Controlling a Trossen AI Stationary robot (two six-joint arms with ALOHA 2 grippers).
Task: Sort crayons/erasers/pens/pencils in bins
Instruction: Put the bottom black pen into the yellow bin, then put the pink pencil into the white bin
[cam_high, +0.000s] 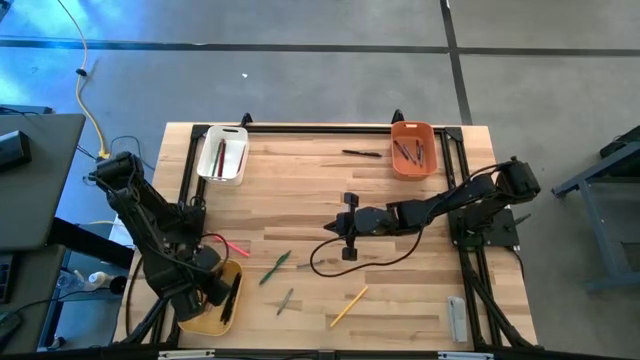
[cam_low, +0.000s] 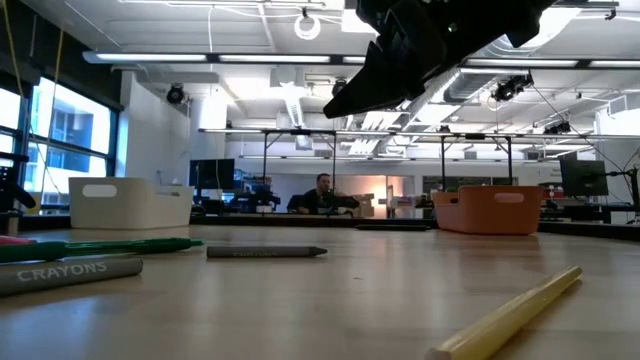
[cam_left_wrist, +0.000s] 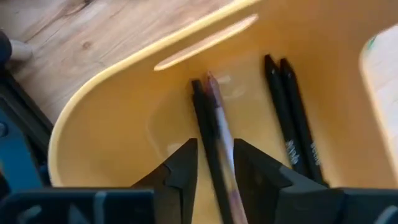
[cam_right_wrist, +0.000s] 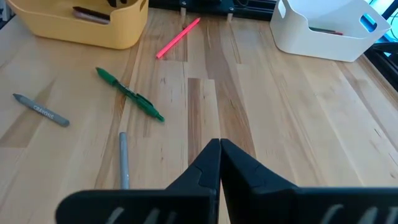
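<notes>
Legible text: "CRAYONS", pale capitals along the grey crayon (cam_low: 70, 272) lying on the table in the low view. Other print on sticks: too small to read.

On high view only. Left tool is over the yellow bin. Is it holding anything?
Observer: The left wrist view shows the left tool open inside the yellow bin. A black stick and a pinkish stick lie between its fingers.
Operator: Anything else in that bin?
Observer: Two black pens, side by side.
Operator: Right tool?
Observer: The right wrist view shows the right tool shut and empty, above the table.
</notes>
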